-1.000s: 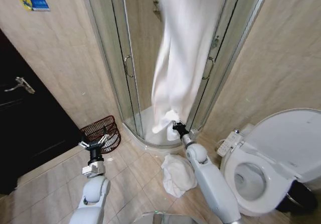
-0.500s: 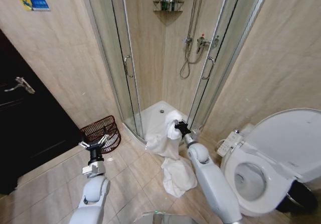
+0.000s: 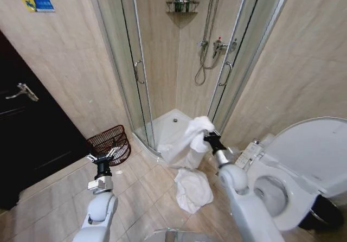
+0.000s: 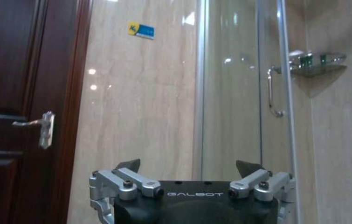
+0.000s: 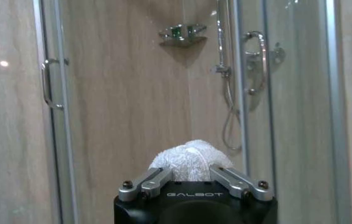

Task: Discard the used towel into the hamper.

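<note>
My right gripper (image 3: 207, 139) is shut on a white towel (image 3: 196, 129) in front of the shower's open door. The cloth bunches over the fingers and trails down onto the rim of the shower tray (image 3: 172, 119). In the right wrist view the towel (image 5: 190, 160) bulges between the two fingers (image 5: 147, 183) of the right gripper (image 5: 191, 171). The hamper (image 3: 111, 143), a dark reddish-brown wire basket, stands on the floor by the left glass panel. My left gripper (image 3: 102, 157) hovers open just in front of the hamper; the left gripper (image 4: 189, 167) holds nothing.
A second heap of white cloth (image 3: 192, 190) lies on the tiles between my arms. A toilet (image 3: 295, 171) with its lid up stands at the right, a dark door (image 3: 27, 139) at the left. Glass shower panels (image 3: 122, 63) rise to the right of the hamper.
The towel, hanging long from above a second ago, has come down and now bunches on my right gripper, which has moved right and slightly up. The left arm has stayed still.
</note>
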Available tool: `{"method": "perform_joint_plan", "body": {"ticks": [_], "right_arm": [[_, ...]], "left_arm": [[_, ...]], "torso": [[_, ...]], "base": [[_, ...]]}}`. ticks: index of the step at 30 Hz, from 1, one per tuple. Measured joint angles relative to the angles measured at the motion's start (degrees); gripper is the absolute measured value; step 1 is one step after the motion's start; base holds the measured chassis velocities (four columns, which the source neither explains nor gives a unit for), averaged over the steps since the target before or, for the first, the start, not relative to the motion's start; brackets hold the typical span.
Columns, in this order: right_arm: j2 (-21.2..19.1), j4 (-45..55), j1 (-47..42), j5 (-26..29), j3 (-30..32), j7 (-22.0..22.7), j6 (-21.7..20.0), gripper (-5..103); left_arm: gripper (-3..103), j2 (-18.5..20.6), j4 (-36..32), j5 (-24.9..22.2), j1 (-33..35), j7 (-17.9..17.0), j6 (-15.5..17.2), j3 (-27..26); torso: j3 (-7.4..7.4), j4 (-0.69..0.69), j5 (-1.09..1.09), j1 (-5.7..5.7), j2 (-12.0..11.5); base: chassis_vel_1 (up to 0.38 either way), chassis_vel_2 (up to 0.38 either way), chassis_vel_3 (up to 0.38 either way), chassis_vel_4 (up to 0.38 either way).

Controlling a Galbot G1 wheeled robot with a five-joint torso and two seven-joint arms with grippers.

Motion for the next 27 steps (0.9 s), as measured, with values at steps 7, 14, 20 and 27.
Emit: {"method": "perform_joint_plan", "body": {"ticks": [7, 14, 20, 27], "right_arm": [[0.6, 1.5, -3.1, -1.5, 1.7, -0.3, 1.0, 7], [1.0, 2.0, -6.1, -2.2, 2.4, -0.5, 1.9, 7], [2.1, 2.4, -7.4, -2.4, 3.3, -1.3, 3.0, 7], [4.9, 3.4, -8.3, -3.8, 3.7, -1.4, 3.3, 7]], "left_arm": [[100, -1.0, 1.7, 1.7, 0.0, 0.8, -1.0, 0.7], [100, -1.6, 2.7, 3.0, -0.4, 0.9, -1.7, 0.9], [100, -1.5, 1.9, 3.3, 0.5, 0.9, -1.7, 0.9], [100, 0.2, 1.6, 3.4, 1.1, -0.4, -3.1, 0.8]], "torso": [[0.0, 0.02, 0.0, 0.0, 0.0], [0.0, 0.02, 0.0, 0.01, 0.0], [0.0, 0.01, 0.01, 0.01, 0.0], [0.01, 0.04, 0.0, 0.01, 0.0]], "base": [[0.016, 0.022, 0.026, 0.02], [0.067, 0.076, 0.065, 0.064], [0.083, 0.088, 0.085, 0.096], [0.108, 0.098, 0.116, 0.1]]}}
